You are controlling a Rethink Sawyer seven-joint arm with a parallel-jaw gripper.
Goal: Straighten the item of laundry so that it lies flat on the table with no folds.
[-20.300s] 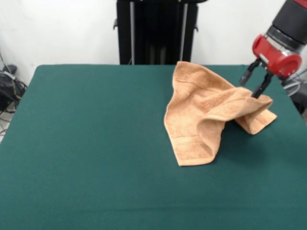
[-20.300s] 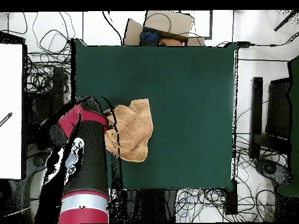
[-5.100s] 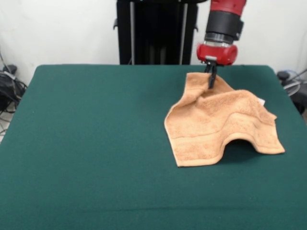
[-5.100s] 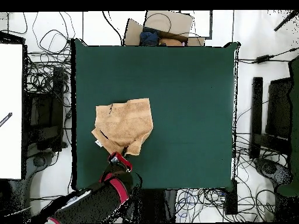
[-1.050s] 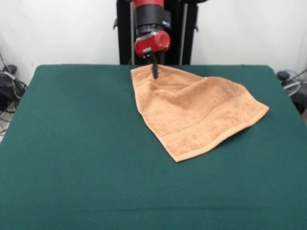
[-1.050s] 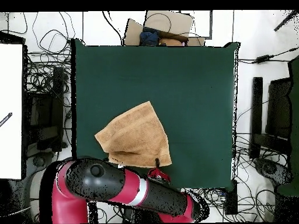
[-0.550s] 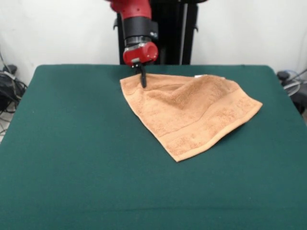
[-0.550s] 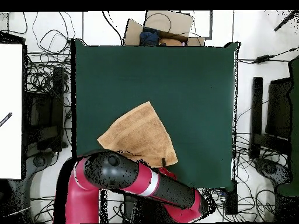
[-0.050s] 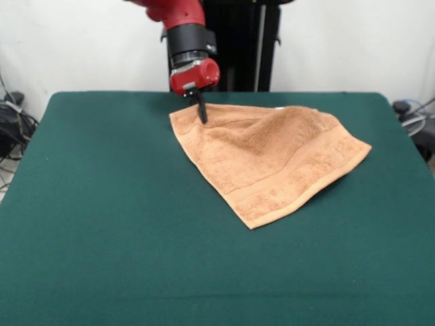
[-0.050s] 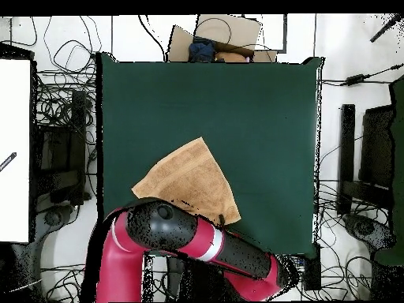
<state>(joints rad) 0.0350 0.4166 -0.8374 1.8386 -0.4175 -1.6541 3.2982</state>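
The orange-tan towel (image 9: 268,159) lies spread on the green table (image 9: 102,204), right of centre and towards the far side. A low ridge runs along its far edge, where a small white tag (image 9: 280,107) shows. My gripper (image 9: 201,113) points down at the towel's far-left corner and is shut on the cloth there. From overhead, the towel (image 10: 189,183) is a slanted sheet near the table's (image 10: 260,118) lower-left part. The red and black arm covers its bottom edge, and the gripper (image 10: 223,219) sits at its lower-right corner.
Cables (image 9: 12,122) hang off the table's left side in the front view. Overhead, a cardboard box (image 10: 217,39) sits beyond the top edge, a white panel (image 10: 16,150) stands at the left, and wires (image 10: 67,102) surround the table.
Earlier my gripper dragged the towel's far corner leftward in the front view, and the cloth spread flatter. In the last half second almost nothing shifted.
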